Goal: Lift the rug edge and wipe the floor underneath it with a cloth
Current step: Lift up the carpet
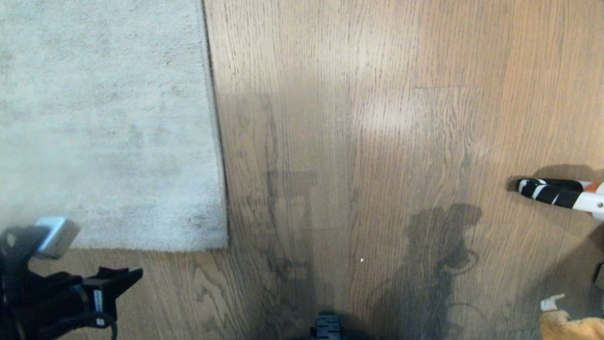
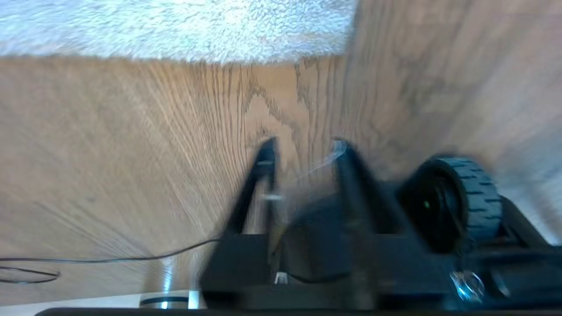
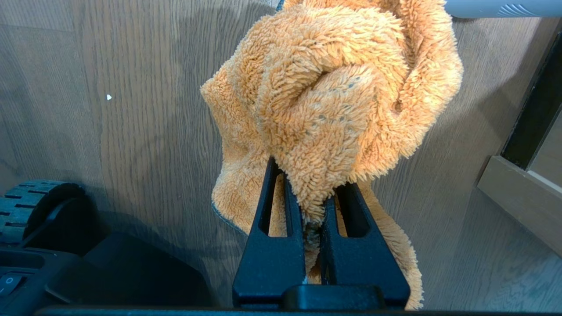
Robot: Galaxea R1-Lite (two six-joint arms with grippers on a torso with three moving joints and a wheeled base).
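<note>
The pale grey rug [image 1: 104, 118] lies flat at the upper left, its rug edge [image 1: 218, 141] running down to a square corner [image 1: 225, 244] on the brown plank floor [image 1: 377, 141]. My left gripper [image 2: 303, 151] hovers over bare floor just short of the rug's near border [image 2: 184, 55], blurred, its fingers [image 2: 264, 158] apart and nothing between them. In the head view it sits at the bottom left [image 1: 120, 278]. My right gripper [image 3: 309, 184] is shut on the fluffy orange cloth [image 3: 333, 87]. That cloth [image 1: 573, 327] peeks in at the bottom right corner.
A white rod with a black-and-white striped tip [image 1: 554, 192] lies on the floor at the right. A base wheel [image 2: 459, 202] sits beside the left gripper, and a thin black cable [image 2: 109, 259] trails over the planks. A wooden frame [image 3: 518, 197] stands near the right arm.
</note>
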